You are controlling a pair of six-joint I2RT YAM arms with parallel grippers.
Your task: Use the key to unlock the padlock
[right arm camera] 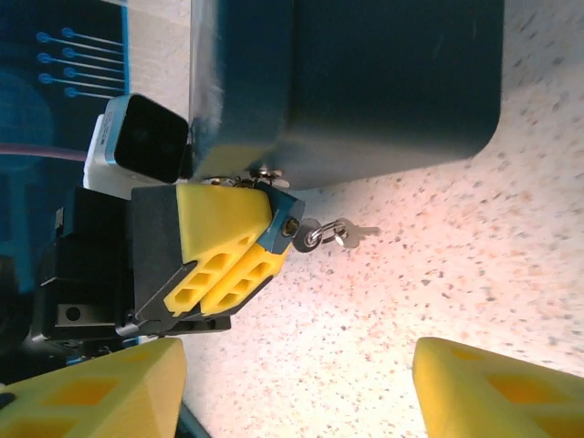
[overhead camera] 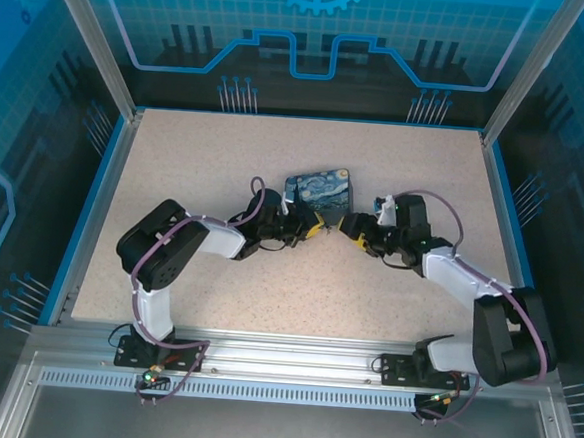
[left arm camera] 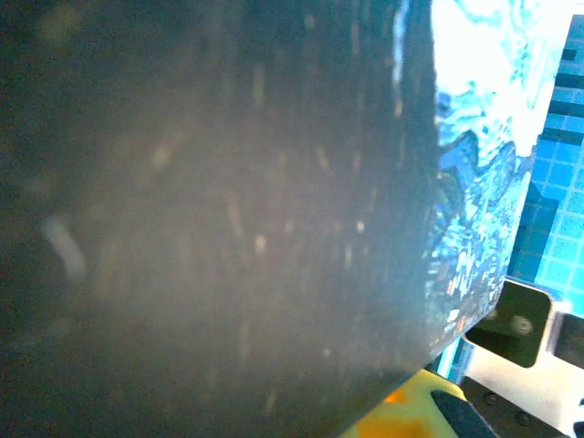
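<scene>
Night-sky-printed box [overhead camera: 319,189] (key [right arm camera: 358,231] nearby)

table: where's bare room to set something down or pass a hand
Free on the table: the far strip behind the blue box, both far corners, the near band along the front edge. Crowded: centre, where left gripper and right gripper meet by the box.

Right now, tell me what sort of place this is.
Probably a robot test cell: a speckled table boxed in by an aluminium frame and blue circuit-patterned panels, with the left arm and right arm bolted to its near edge.
</scene>
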